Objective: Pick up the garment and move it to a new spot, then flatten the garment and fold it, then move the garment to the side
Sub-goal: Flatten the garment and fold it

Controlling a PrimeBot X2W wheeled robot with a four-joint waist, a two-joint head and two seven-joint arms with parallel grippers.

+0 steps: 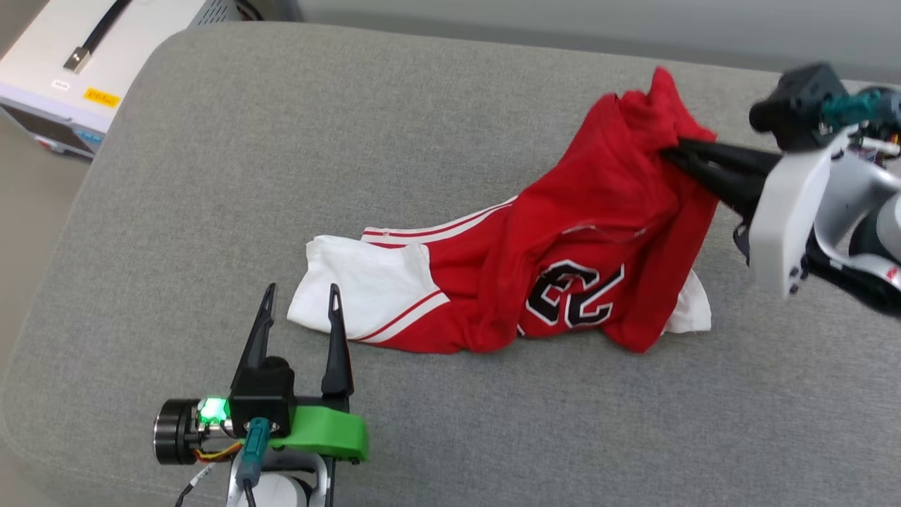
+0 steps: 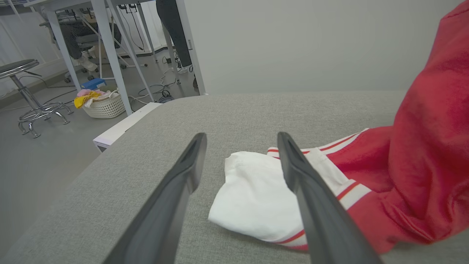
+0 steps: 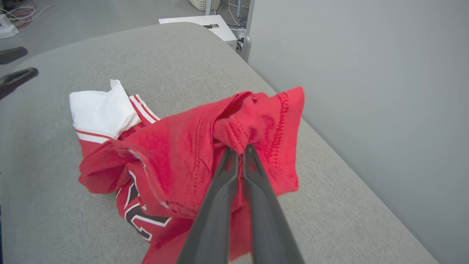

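Left gripper point(image 1: 301, 289): nearest item, low over grey cushion point(image 1: 211, 211), fingers spread wide, empty, tips at edge of white sleeve point(image 1: 359, 289), contact uncertain.

Garment point(image 1: 584, 232): red jersey T-shirt, crumpled, resting on cushion at middle right; striped sleeve trim toward left gripper; black number 23 point(image 1: 574, 296) upside down in head view; far red hem bunched and raised.

Right gripper point(image 3: 240, 148): fingers pressed together on that raised hem fold, pinching garment; bulk of cloth on cushion.

Beyond: white equipment box point(image 1: 84, 63) off cushion's far left corner; grey wall point(image 3: 366, 73) behind.

Step in hand, by judgement: spreading the garment flat. Advice: draw the raised hem over and lay it out flat; avoid tugging, thin pinch likely to slip; close left gripper on sleeve only if the cloth needs steadying.
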